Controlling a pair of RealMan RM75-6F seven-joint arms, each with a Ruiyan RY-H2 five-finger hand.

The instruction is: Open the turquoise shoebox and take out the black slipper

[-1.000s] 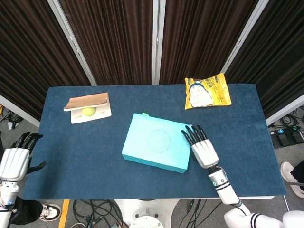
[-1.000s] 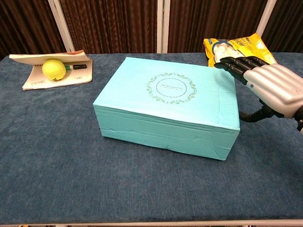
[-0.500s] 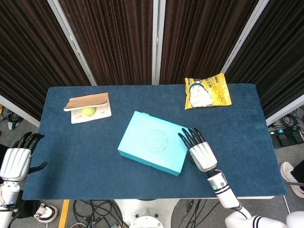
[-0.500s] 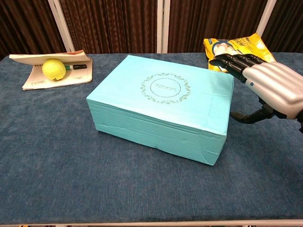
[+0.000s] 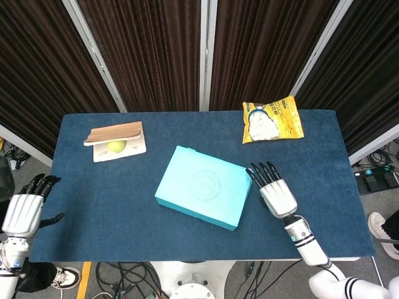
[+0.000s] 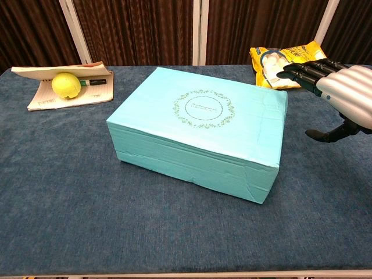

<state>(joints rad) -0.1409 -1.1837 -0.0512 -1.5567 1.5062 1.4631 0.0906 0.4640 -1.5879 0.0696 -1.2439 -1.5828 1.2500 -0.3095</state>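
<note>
Blue carpet-like cloth (image 5: 124,193) is seen covering the long table, backed by dark pleated curtains (image 5: 149,50) divided by pale metal posts. Set near the table's middle, at an angle to its edges, is the closed turquoise cardboard shoebox (image 5: 202,194), its lid printed with a round wreath emblem and its near corner creased in the chest view; the black slipper named in the task cannot be seen, the lid being down. Just to the right of the box, apart from it, the silver-backed right hand (image 5: 276,192) with black fingers (image 6: 302,71) is held above the cloth, fingers stretched out and apart, nothing gripped, the thumb pointed down and toward the box in the chest view. At the table's lower left corner, off its edge, the matching left hand (image 5: 22,212) is shown in the head view only, likewise empty with fingers spread. At the far right of the table a yellow plastic snack bag (image 5: 272,119) with a blue-and-white picture is laid flat. At the far left an open paper notebook (image 5: 118,141) with a brown cover is placed, a yellow-green tennis ball (image 6: 65,85) resting on its page, and beside the ball a black marker pen (image 6: 93,82).
</note>
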